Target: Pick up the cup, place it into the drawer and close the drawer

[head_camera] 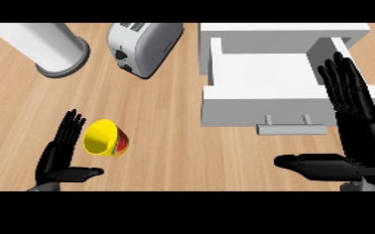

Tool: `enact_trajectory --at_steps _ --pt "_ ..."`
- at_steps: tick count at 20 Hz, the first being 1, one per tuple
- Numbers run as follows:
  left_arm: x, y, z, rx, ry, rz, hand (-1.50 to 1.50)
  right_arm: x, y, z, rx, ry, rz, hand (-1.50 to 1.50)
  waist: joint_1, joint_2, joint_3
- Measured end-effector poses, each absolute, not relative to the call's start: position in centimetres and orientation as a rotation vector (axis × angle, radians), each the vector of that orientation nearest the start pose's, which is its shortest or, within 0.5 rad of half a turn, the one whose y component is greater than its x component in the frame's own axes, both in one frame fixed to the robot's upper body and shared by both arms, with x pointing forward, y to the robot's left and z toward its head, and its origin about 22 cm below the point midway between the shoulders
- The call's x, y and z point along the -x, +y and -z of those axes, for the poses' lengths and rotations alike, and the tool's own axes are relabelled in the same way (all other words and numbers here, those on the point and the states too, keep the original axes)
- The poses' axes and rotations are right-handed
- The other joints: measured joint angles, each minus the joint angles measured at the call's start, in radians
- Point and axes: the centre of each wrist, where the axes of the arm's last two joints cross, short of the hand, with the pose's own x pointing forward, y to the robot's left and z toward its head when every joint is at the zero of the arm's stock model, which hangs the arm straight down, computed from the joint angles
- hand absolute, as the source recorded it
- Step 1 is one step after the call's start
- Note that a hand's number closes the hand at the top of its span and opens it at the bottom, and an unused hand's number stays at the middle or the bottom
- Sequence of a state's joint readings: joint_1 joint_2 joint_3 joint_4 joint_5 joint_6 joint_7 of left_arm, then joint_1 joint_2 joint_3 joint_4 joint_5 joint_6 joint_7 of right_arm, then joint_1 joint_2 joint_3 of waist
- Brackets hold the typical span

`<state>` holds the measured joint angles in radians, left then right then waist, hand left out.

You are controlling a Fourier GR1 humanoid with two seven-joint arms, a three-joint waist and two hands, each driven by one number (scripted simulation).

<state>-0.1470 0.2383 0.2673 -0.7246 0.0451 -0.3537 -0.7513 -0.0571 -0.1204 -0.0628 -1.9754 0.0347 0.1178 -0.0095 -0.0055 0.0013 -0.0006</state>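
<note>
Head view looks steeply down on a wooden tabletop point(176, 129), the largest thing in sight, which carries everything else. At the upper right stands a white cabinet unit with its drawer point(264, 79) pulled out toward the robot, its bare white floor exposed and a grey bar handle point(290, 127) on the front panel; standing open like that, it seems ready to take the cup from above. At the upper left is a white cylinder on a grey round base point(45, 47), and beside it a silver toaster point(143, 47) set at a slant, both well apart from the working area and probably playing no part. The right robot hand point(344, 129) is large in the frame, fingers straight and spread upward along the drawer's right edge, thumb stretched out to the left below the handle, holding nothing. The left robot hand point(60, 151) is likewise spread, fingers straight and pointing up, thumb jutting to the right, nothing in it. The cup point(104, 138), yellow inside with a red band on its outside, stands upright on the tabletop just beside the left robot hand's fingers, on their right, its mouth facing up; whether they touch cannot be told. It lies well apart from the drawer, so the pick-up looks not yet done.
</note>
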Motion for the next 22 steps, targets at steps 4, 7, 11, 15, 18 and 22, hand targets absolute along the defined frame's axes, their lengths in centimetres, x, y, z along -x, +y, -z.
enact_trajectory --at_steps 4,7,11,15,18,22 --pt "-21.5 36.3 13.8 0.025 -1.653 -0.042 -1.5 -23.5 -25.7 -11.4 0.074 -2.026 -0.235 -1.5 0.0 0.0 0.0" --pt "-22.1 35.7 14.4 0.01 -1.647 -0.04 -1.5 -23.8 -25.5 -11.7 0.072 -2.023 -0.243 -1.5 -0.002 0.001 -0.001" --pt "-22.5 35.4 14.9 -0.001 -1.638 -0.025 -1.5 -23.7 -25.6 -11.8 0.063 -2.024 -0.249 -1.5 -0.007 0.003 -0.001" --pt "-22.8 34.8 15.2 0.006 -1.631 -0.018 -1.5 -23.4 -26.3 -11.3 0.055 -2.026 -0.251 -1.5 -0.011 0.004 -0.002" --pt "-23.3 34.6 15.1 0.014 -1.636 -0.022 -1.5 -23.6 -25.9 -11.5 0.045 -2.024 -0.248 -1.5 -0.01 0.004 -0.002" --pt "-24.0 34.1 15.0 0.034 -1.642 -0.027 -1.5 -23.6 -25.9 -11.7 0.042 -2.025 -0.244 -1.5 -0.011 0.004 -0.002"
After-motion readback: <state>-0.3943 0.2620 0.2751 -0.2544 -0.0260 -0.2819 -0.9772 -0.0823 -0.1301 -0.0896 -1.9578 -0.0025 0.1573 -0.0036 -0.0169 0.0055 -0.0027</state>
